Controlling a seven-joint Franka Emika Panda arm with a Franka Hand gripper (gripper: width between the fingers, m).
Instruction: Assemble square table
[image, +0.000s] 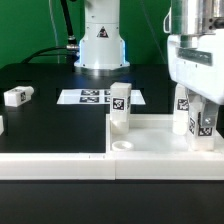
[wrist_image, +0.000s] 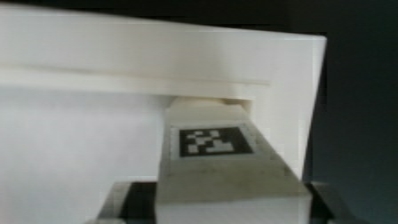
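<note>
The white square tabletop (image: 165, 140) lies at the front on the exterior view's right, rim up. One white tagged leg (image: 120, 106) stands upright at its far corner on the exterior view's left. My gripper (image: 197, 108) is shut on a second tagged leg (image: 189, 122) and holds it upright at the tabletop's corner on the exterior view's right. In the wrist view, the held leg (wrist_image: 214, 145) sits between my dark fingers (wrist_image: 135, 203), and its far end meets the tabletop (wrist_image: 107, 120) near a rim corner. Whether it is seated there I cannot tell.
A loose white leg (image: 18, 96) lies on the black table at the exterior view's left, with another white piece (image: 2, 126) at the left edge. The marker board (image: 98, 97) lies before the robot base (image: 102, 45). A long white rail (image: 55, 163) runs along the front.
</note>
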